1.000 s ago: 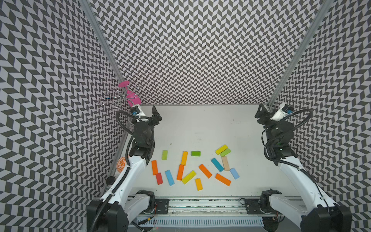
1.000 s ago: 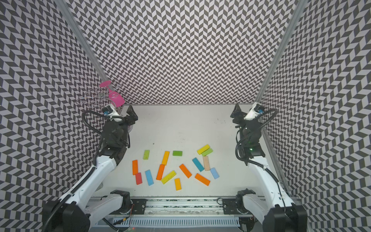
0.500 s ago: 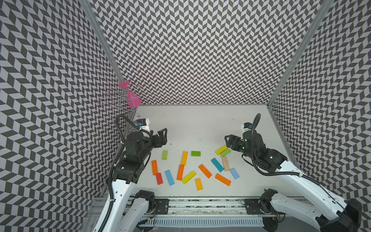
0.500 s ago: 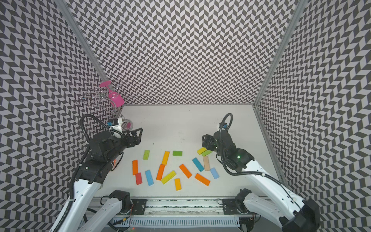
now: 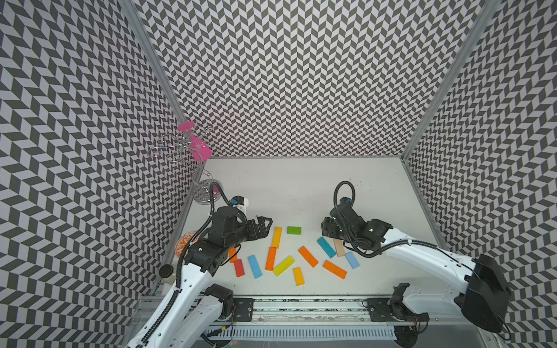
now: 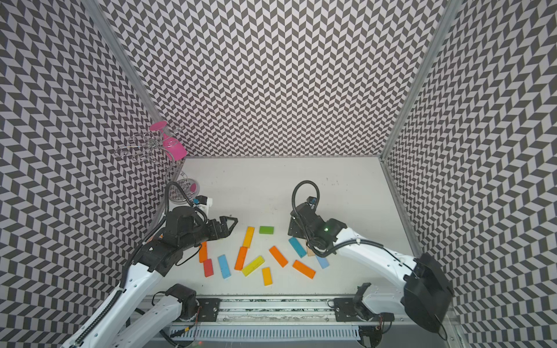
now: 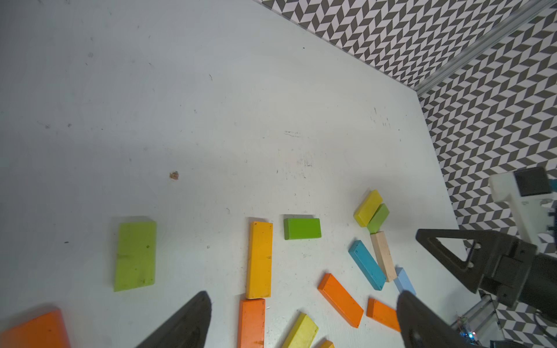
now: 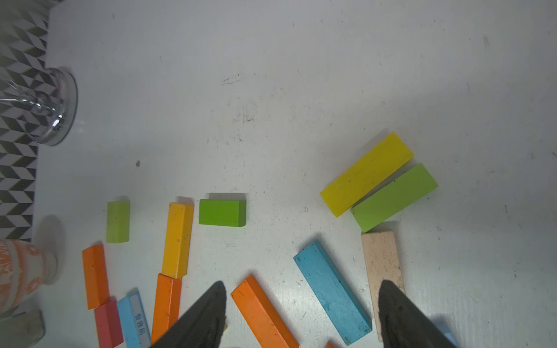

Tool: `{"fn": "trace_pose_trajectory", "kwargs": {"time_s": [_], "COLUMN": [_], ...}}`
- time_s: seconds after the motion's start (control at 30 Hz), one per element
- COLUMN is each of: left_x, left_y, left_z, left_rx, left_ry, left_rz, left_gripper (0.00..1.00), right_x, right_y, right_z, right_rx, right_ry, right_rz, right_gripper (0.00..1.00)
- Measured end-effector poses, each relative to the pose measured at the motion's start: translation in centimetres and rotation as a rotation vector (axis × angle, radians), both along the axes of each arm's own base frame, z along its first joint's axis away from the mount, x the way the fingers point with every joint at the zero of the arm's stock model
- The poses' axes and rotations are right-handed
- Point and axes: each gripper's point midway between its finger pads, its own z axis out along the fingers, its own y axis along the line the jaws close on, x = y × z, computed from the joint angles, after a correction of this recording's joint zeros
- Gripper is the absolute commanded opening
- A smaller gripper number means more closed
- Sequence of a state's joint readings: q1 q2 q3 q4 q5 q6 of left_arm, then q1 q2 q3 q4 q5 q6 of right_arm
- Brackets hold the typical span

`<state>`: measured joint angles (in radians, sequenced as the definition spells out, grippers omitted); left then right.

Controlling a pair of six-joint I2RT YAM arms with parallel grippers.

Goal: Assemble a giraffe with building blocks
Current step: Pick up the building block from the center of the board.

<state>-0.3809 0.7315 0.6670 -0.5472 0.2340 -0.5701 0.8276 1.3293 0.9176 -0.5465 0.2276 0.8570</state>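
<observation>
Several building blocks lie flat and scattered on the white table (image 5: 301, 186) near its front. They include a green one (image 5: 294, 230), a yellow-orange one (image 5: 276, 237), orange ones (image 5: 308, 256), a teal one (image 5: 326, 247), a tan one (image 5: 339, 247), a blue one (image 5: 254, 266) and a red one (image 5: 239, 267). My left gripper (image 5: 265, 228) (image 7: 304, 293) hangs open and empty, left of the yellow-orange block. My right gripper (image 5: 327, 233) (image 8: 303, 284) is open and empty, low over the teal and tan blocks. A yellow block (image 8: 366, 174) and a light green block (image 8: 393, 197) lie side by side beyond it.
A wire stand (image 5: 180, 147) holding a pink glass (image 5: 199, 150) stands at the back left, with its round base (image 5: 206, 192) on the table. An orange-patterned bowl (image 5: 187, 242) and a small jar (image 5: 165, 271) sit by the left wall. Patterned walls close three sides.
Both arms have swung down from upright at the table's sides toward the blocks. The left jaws have spread wider. The right jaws have narrowed a little.
</observation>
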Motion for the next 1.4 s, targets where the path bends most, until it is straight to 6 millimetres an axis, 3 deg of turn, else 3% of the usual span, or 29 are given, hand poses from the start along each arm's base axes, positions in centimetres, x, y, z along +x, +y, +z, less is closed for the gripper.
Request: {"fn": "trace_pose_trajectory", "kwargs": {"time_s": [0.13,0.3,0.4,0.63,0.77,1.0,1.4], "left_x": [-1.6,-1.6,-1.8,-2.4,-2.3,-2.3,-2.4], "left_y": [-0.7,-0.6,0.2,2.5,2.7,2.7,2.8], "left_z": [-2.4,-2.1,-0.7,4.9,5.2,5.0,4.9], "left_rx": [-0.032,-0.065,-0.101,-0.183,-0.18,-0.174,-0.163], "left_ry": [0.059,0.068,0.023,-0.141,-0.142,-0.136,-0.135], "left_rz": [0.004,0.044,0.096,0.204,0.215,0.216,0.216], "left_gripper": [1.0,0.99,0.98,0.98,1.0,1.0,1.0], "right_x": [1.1,2.2,2.8,2.4,2.4,2.7,4.1], "right_y": [1.8,3.9,5.9,10.1,11.4,12.8,13.3], "right_z": [-0.6,-0.8,-1.0,-2.8,-4.5,-7.3,-10.3], "right_rx": [-0.034,-0.069,-0.079,-0.091,-0.11,-0.16,-0.259], "right_ry": [0.013,0.017,0.023,0.068,0.11,0.164,0.197], "right_rz": [0.025,0.089,0.133,0.196,0.2,0.191,0.141], "right_gripper": [0.77,0.75,0.77,0.79,0.83,0.9,0.82]}}
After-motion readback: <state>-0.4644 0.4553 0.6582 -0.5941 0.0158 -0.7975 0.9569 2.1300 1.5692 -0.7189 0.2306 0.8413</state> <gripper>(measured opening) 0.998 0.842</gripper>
